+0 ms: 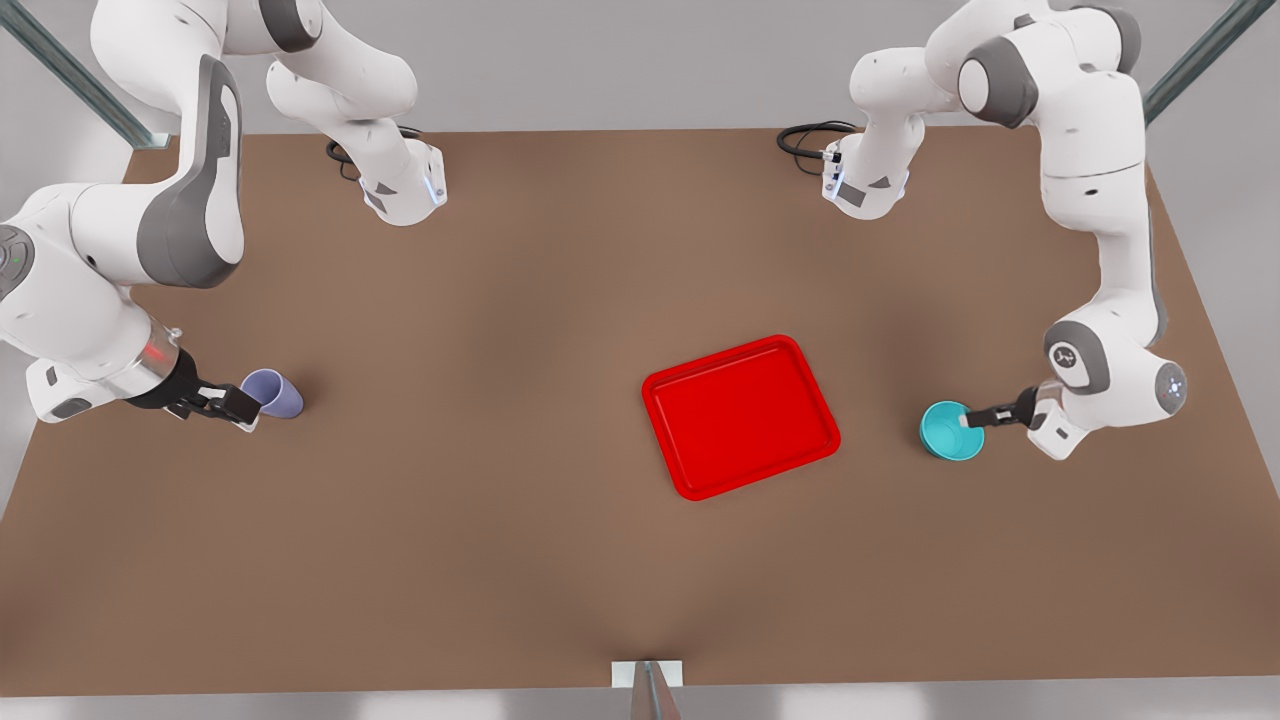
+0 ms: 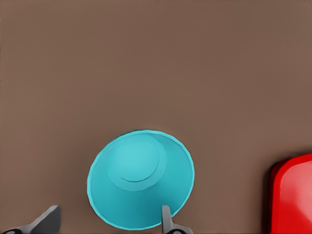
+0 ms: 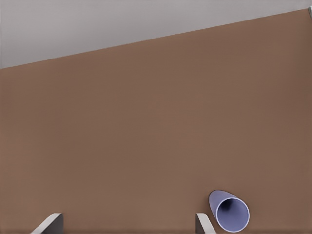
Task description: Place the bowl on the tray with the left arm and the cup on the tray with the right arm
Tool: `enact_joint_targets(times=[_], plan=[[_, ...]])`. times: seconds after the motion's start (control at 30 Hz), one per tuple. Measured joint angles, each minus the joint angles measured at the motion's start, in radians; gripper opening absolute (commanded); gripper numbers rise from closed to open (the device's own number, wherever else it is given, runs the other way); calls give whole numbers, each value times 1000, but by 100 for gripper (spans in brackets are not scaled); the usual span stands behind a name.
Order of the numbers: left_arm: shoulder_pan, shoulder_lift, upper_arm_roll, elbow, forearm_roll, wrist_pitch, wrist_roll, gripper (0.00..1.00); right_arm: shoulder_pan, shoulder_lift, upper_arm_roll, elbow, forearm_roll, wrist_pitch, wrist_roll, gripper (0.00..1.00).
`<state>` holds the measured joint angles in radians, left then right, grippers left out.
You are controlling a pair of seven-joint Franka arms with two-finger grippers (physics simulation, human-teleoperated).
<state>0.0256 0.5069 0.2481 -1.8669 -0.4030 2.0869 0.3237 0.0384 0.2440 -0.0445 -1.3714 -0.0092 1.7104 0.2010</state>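
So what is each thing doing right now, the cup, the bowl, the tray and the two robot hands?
Small pale lavender tapered cup: upright on the table, off the tray.
Small shallow turquoise bowl: upright on the table, off the tray.
Flat red rectangular tray: nothing on it.
Left hand: open, one finger inside the bowl's rim.
Right hand: open, beside the cup.

The tray (image 2: 292,195) is cut off by the left wrist view's edge

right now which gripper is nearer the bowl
Left. The left gripper is at the bowl, one finger over its rim. The right gripper is far across the table beside the cup, beyond the tray.
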Motion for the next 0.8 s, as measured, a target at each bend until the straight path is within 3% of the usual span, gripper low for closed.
enact_joint_targets(times=[0.37,0.43,0.53,0.57,0.67,0.8], plan=[[11,83,0,0,-21,45,18,100,0,0,0,0,0,0,0,100],[11,89,-1,0,-22,48,16,84,1,1,0,0,0,0,0,100],[10,90,-1,0,-23,36,12,37,0,0,0,0,0,0,0,100],[10,90,-1,0,-23,35,11,30,0,0,0,0,0,0,0,100],[8,100,-6,0,-24,43,8,21,0,0,0,0,0,0,0,100],[7,110,-7,8,-25,48,8,21,0,0,0,0,0,0,0,100]])
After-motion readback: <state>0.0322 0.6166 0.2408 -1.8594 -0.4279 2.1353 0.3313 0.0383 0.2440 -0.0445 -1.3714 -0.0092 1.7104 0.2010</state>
